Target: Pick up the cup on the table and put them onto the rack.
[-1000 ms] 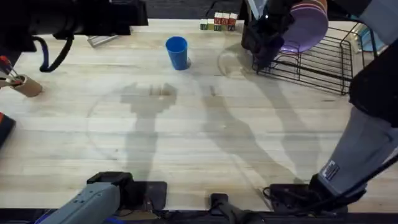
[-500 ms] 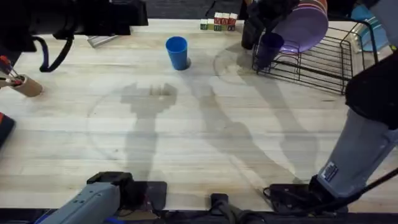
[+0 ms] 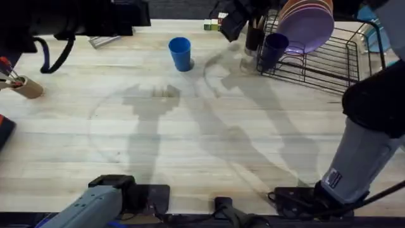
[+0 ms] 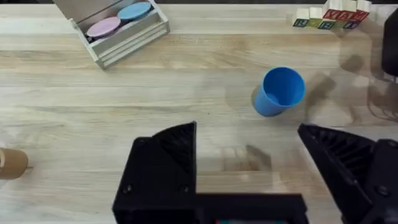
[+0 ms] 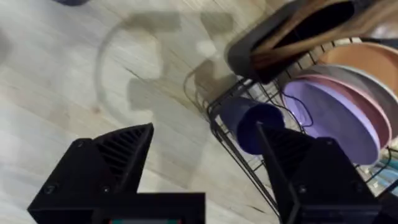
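From overhead we count two cups: a bright blue tumbler upright on the table and a navy-purple tumbler at the near-left corner of the black wire rack. By the left wrist view, the left gripper gapes wide, empty, the blue one beyond it. In the right wrist view, the right gripper is spread wide, holding nothing, the navy one inside the rack's corner beside purple plates

Bright blue cup upright on wooden table, navy cup at wire rack corner beside purple plates
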Tool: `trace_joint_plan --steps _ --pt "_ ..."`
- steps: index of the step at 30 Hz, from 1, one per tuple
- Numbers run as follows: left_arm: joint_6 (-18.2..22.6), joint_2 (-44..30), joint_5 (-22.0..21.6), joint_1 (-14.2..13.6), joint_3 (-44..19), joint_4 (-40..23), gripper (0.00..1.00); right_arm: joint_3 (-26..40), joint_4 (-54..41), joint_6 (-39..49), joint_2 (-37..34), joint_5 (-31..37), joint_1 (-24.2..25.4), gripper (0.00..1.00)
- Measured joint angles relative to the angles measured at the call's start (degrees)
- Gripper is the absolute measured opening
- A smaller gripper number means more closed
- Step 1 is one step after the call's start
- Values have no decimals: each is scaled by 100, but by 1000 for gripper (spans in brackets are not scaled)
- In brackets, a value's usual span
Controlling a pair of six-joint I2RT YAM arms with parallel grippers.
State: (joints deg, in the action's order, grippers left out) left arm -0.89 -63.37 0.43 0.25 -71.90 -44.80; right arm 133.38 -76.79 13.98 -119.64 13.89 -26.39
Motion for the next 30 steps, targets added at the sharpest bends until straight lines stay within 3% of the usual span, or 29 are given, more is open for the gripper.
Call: trace_joint_plan --steps 7,15,22,30 --pt "0 0 0 0 0 0 993 2 -199 0 179 -22 -114 993" --pt "0 2 0 0 0 4 993 11 -444 2 1288 -59 -114 993" --pt "0 1 0 0 0 4 993 -22 -503 28 1747 -397 58 993" --pt "0 -2 9 0 0 50 993 -1796 -277 209 3106 -476 732 993"
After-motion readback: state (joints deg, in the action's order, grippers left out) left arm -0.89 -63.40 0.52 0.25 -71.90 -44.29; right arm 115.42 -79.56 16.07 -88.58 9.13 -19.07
